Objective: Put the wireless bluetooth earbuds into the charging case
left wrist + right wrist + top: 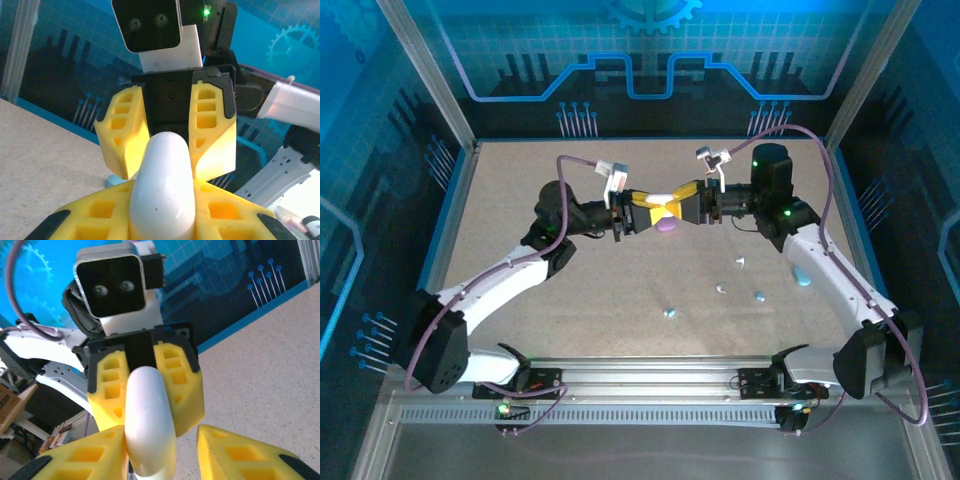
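The case (pixel 162 190) was held above the surface (pixel 570 300), clenched in the left hand (pixel 645 212) and loosely flanked by the parted right hand (pixel 688 208); a steady, level grip was judged needed before the earbuds (pixel 670 312), scattered near the right arm (pixel 830 270), could be fetched.

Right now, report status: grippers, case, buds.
Left gripper shut on white case. Right gripper open at its far end. Buds loose on table. No obstruction seen.

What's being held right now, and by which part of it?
The left claw clamps one end of the white case; the right claw stands open around its other end.
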Action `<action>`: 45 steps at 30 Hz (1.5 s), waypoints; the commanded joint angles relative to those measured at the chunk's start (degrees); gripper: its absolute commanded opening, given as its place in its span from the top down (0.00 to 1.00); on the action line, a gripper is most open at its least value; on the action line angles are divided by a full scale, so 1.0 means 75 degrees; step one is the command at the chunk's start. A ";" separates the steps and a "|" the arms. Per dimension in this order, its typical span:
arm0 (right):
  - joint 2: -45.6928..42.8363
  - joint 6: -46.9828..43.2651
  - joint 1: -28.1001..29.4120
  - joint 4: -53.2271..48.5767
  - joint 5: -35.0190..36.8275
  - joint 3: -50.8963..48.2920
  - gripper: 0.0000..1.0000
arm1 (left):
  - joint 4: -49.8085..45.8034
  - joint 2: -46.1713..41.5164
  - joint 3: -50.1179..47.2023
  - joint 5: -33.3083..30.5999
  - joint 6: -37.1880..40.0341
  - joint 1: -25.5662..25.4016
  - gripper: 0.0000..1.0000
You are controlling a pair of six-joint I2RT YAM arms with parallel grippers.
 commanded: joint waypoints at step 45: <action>0.0245 -0.5010 0.1020 -0.4118 0.2161 0.1728 0.75 | -0.3074 -0.1192 0.0139 -0.0026 0.4282 -0.0511 0.71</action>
